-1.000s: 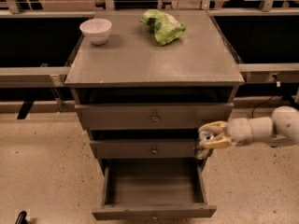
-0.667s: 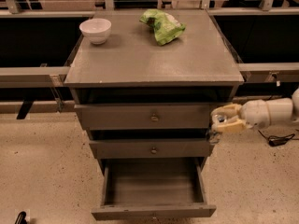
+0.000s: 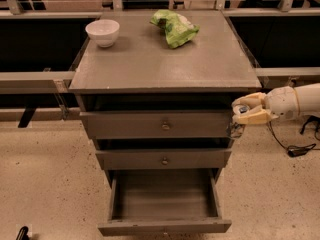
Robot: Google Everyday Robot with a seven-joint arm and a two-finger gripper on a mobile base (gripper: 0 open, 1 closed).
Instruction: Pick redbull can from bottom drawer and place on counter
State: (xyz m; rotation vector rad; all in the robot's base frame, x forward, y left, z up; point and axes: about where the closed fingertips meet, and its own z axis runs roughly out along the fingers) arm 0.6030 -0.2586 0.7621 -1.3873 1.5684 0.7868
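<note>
My gripper (image 3: 248, 110) is at the right side of the cabinet, level with the top drawer and just below the counter's edge. Its cream fingers (image 3: 253, 99) are shut on the redbull can (image 3: 242, 109), a small bluish-silver can mostly hidden between them. The bottom drawer (image 3: 164, 227) is pulled open below and its visible inside holds nothing. The counter (image 3: 155, 59) is the grey worn top of the cabinet, up and to the left of the gripper.
A white bowl (image 3: 103, 32) stands at the counter's back left. A green chip bag (image 3: 174, 27) lies at the back middle. The two upper drawers (image 3: 160, 125) are shut. Dark shelving runs along both sides, and a cable (image 3: 295, 149) lies on the floor at right.
My gripper has risen with the can from beside the middle drawer to beside the top drawer, moving slightly to the right.
</note>
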